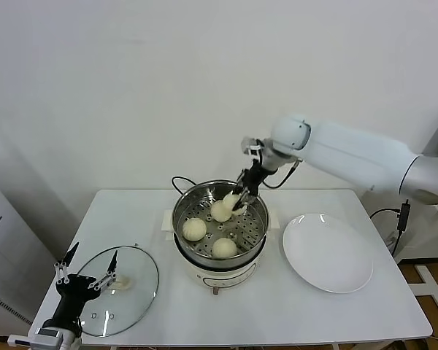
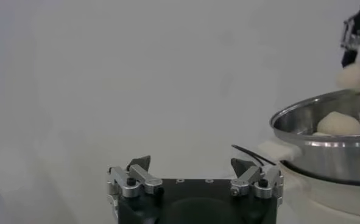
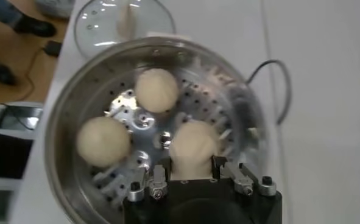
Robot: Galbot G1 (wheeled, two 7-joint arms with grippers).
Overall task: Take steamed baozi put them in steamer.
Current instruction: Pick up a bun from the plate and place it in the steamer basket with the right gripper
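The right gripper (image 1: 239,202) hangs above the steamer (image 1: 257,235), its fingers closed on a bun (image 1: 222,210) at the far side of the pot. In the right wrist view that bun (image 3: 193,146) sits gripped between the two fingers (image 3: 158,181), above the rim of the pot.

Three other buns lie loose on the steamer floor, one on the left (image 1: 194,229), one at the near side (image 1: 224,248) and one at the far side, apart from each other and from the held one. That makes four in or over the pot. The white plate (image 1: 328,251) to the right of the steamer has no bun showing on it, and no fifth bun appears anywhere on the table (image 1: 292,313).

So the work looks close to finished: the held bun needs releasing, and the arm needs moving away.

The left gripper (image 1: 86,279) waits at the near left corner, over the glass lid (image 1: 131,302), with its fingers spread wide and holding nothing.
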